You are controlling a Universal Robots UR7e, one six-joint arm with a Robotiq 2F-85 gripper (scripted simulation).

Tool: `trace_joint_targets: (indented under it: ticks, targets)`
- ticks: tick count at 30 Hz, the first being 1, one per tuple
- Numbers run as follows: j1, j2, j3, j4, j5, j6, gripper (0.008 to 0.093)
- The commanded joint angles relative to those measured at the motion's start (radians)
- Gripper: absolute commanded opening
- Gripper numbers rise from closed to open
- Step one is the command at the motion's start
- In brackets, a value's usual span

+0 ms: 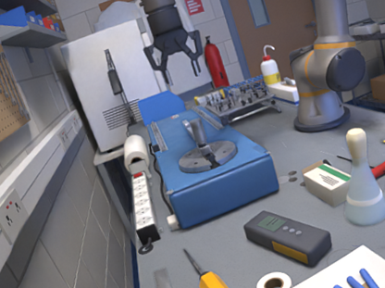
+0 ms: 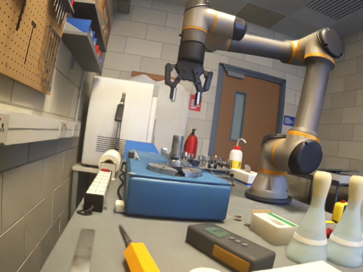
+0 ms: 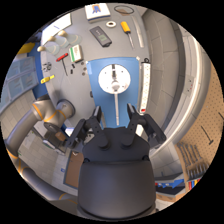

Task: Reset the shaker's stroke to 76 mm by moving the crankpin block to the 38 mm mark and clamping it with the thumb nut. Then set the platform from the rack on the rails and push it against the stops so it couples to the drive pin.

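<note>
The crankpin block with its upright thumb nut [image 1: 199, 133] [image 2: 176, 146] [image 3: 114, 85] stands in the slot of the grey crank disc [image 1: 207, 156] [image 2: 174, 169] [image 3: 114, 79] on top of the blue shaker base [image 1: 208, 164] [image 2: 173, 187]. The platform [image 1: 238, 97] [image 2: 211, 164], carrying clamps, sits on its rack behind and to the right of the shaker. My gripper [image 1: 179, 63] [image 2: 185, 98] [image 3: 114, 115] hangs high above the rear of the shaker. It is open and holds nothing.
A white cabinet [image 1: 110, 83] stands behind the shaker on the left, with a paper roll [image 1: 135, 149] and power strip [image 1: 144, 206] beside it. The arm's base [image 1: 324, 84] stands to the right. A meter [image 1: 287, 237], small box [image 1: 326, 182], two flasks [image 1: 362, 180] and a screwdriver [image 1: 210, 281] lie in front.
</note>
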Motion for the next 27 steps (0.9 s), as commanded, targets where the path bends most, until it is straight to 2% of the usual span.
trace_joint_targets:
  ticks: [1, 14, 27]
  targets:
    - [-0.008, -0.006, 0.004, 0.001, 0.000, -0.008, 0.0680]
    - [-0.174, -0.107, 0.079, 0.027, 0.000, -0.172, 0.0680]
    - [-0.452, -0.215, 0.148, 0.066, 0.000, -0.447, 0.0680]
